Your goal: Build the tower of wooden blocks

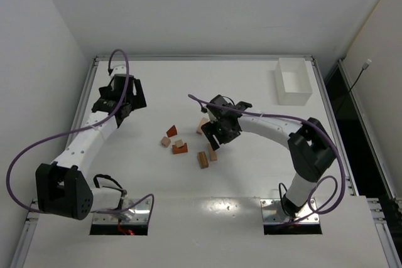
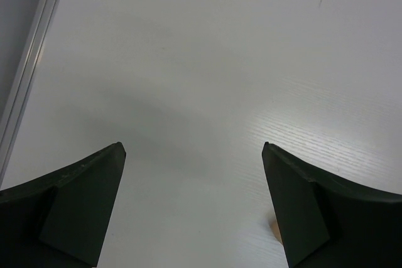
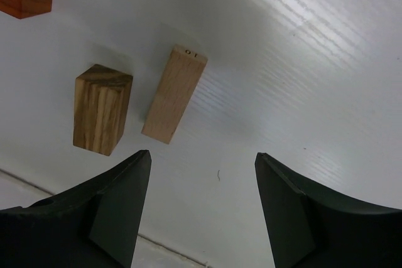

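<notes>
Blocks point(image 3: 174, 95) — ahead of right fingers point(image 3: 119, 214)

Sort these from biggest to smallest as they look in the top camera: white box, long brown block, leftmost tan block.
1. white box
2. long brown block
3. leftmost tan block
</notes>
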Available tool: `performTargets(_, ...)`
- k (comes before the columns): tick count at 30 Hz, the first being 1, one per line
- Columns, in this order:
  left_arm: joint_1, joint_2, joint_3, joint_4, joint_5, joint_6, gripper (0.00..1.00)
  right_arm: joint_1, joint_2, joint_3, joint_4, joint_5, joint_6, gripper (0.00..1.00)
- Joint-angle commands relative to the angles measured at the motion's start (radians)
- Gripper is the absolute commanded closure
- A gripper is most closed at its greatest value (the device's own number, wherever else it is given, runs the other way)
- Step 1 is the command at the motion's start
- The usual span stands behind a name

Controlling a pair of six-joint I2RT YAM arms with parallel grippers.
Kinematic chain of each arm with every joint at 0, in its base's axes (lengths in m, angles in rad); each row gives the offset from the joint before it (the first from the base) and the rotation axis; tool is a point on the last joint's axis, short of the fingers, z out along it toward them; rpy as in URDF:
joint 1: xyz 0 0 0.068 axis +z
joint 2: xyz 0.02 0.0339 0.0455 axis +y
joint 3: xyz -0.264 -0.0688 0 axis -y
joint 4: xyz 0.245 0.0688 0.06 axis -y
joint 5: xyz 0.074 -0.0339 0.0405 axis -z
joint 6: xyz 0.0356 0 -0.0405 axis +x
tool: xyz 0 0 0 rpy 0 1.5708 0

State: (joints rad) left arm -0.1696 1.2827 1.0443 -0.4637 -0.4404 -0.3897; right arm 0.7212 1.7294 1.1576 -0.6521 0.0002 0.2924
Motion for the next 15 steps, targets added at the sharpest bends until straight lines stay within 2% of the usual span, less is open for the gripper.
performTargets(1,0.012,-0.065,-0.038,-0.001,0.031,-0.017,0.1,0.02,0.018,-0.018,0.02,-0.02,0.05,0.36)
performTargets(15,0.073,-0.115,-0.092,-0.001,0.037,-0.026,0.09,0.02,0.199,0.059,0.062,-0.095,0.089,0.37)
